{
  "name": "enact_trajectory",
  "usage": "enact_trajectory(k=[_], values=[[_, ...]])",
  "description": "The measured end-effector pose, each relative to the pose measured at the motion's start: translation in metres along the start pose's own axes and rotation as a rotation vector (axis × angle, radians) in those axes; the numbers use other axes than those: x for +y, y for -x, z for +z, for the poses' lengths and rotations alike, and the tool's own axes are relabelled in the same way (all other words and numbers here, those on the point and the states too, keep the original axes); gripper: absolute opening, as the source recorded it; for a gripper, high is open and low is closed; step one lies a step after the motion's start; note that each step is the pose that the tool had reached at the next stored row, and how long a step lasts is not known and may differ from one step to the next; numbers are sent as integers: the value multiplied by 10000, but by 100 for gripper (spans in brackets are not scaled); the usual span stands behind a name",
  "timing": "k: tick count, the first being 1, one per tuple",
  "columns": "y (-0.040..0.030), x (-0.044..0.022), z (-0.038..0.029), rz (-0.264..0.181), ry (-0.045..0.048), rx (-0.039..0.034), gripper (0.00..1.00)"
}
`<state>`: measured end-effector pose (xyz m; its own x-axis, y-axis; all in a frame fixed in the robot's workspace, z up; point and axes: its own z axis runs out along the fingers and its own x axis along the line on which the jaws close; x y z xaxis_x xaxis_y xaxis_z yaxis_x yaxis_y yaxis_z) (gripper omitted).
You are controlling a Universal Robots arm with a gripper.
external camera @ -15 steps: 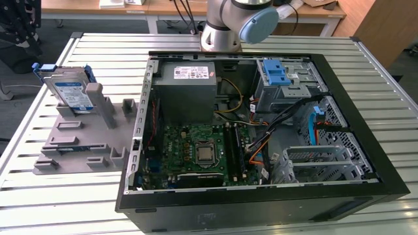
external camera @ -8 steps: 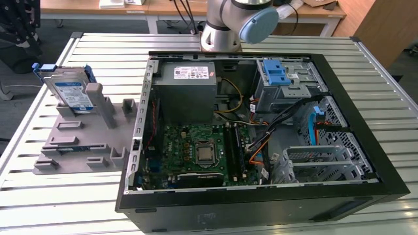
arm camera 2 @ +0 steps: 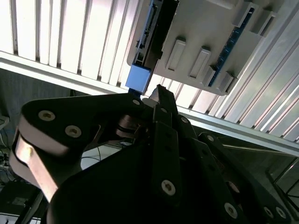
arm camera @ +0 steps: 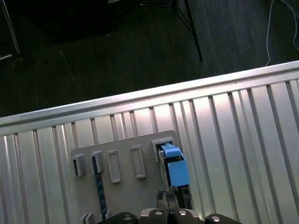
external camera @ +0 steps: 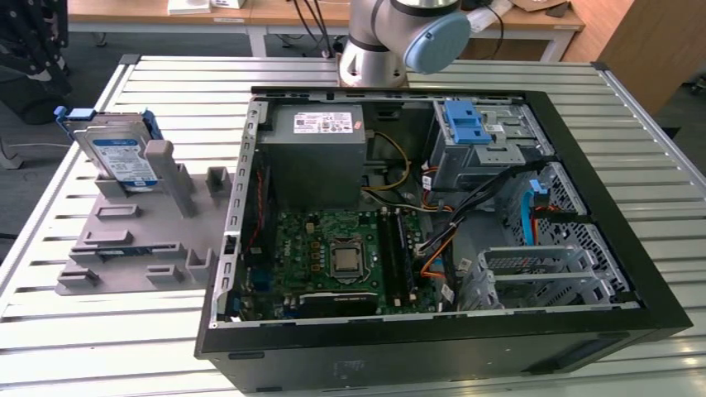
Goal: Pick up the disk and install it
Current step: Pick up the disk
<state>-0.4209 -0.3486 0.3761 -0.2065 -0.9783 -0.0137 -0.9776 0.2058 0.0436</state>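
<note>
Now, pincer pressed together, disk just ahead of its tips, upright in a grey rack; slatted table either side, edge beyond.

Disk: flat silver drive with a white-and-blue label and a blue carrier frame round the edges, blue tab at the top corner. It stands upright on edge, leaning slightly, in a slot of the grey rack on the slatted table, at the exterior view's left, outside the open PC case. Both wrist views show the disk edge-on, tab end nearest the camera.
</note>
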Motion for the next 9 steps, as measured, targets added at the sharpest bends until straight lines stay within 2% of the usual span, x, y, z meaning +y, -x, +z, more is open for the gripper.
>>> enact_trajectory(k=[9], values=[[0, 0, 22, -1506, 19, 65, 11]])
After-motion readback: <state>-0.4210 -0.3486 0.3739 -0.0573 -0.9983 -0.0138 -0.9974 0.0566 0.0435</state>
